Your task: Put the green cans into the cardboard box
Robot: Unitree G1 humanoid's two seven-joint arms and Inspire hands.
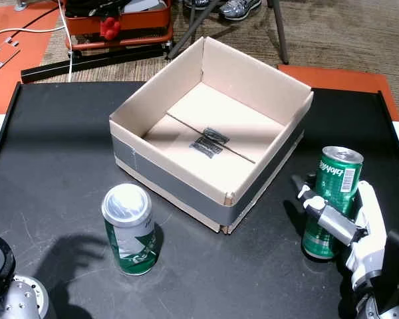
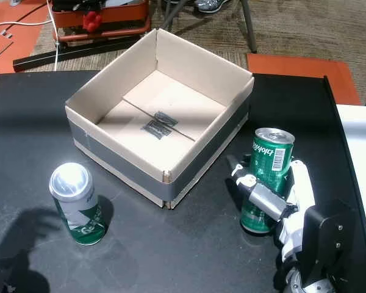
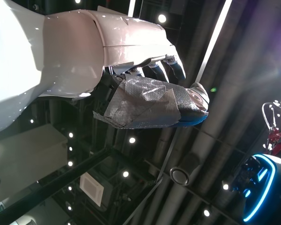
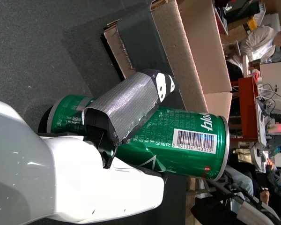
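Right hand [image 1: 359,232] grasping upright green can [image 1: 332,199] beside cardboard box [image 1: 213,133]; left hand [image 3: 145,93] state unclear

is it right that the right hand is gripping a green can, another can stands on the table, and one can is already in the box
Not quite. The cardboard box holds no can; both head views show only its bare taped floor. The rest stands: the right hand grips one green can, and the other can stands on the black table in front of the box.

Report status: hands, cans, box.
Right hand shut on right can, upright on table. Left hand holds nothing, open or shut unclear. Left can stands untouched. Box empty, nothing blocking.
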